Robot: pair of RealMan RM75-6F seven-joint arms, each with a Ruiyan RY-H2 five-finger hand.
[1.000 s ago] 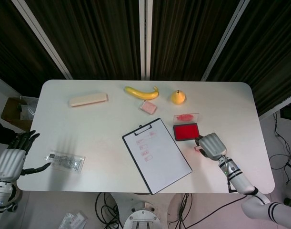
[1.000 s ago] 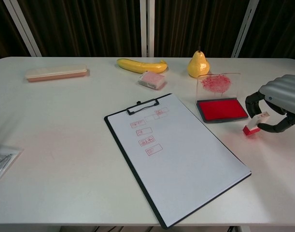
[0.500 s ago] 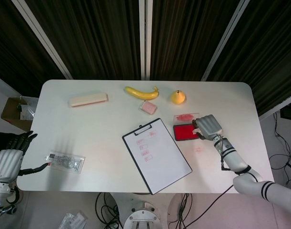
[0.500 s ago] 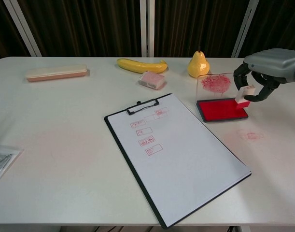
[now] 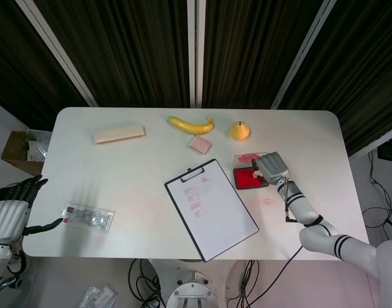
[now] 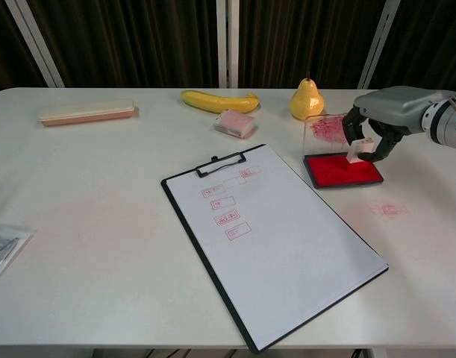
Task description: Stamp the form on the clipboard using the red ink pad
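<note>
The black clipboard (image 5: 210, 209) (image 6: 270, 236) lies mid-table with a white form bearing several small red stamp marks near its top. To its right sits the red ink pad (image 5: 246, 179) (image 6: 339, 170) with its clear, ink-smeared lid (image 6: 329, 127) folded back. My right hand (image 5: 271, 167) (image 6: 384, 112) grips a small stamp (image 6: 356, 154) and holds it down on the pad's red surface. My left hand (image 5: 9, 215) hangs at the table's left edge, fingers apart, holding nothing.
A banana (image 6: 216, 100), a pear (image 6: 306, 100), a pink wrapped item (image 6: 234, 124) and a long beige case (image 6: 86, 112) lie along the far side. A clear packet (image 5: 86, 217) lies near my left hand. A red ink smudge (image 6: 386, 209) marks the table right of the pad.
My right hand lifted the stamp from the table right of the pad, carried it left and lowered it onto the red pad. The left hand barely shifted.
</note>
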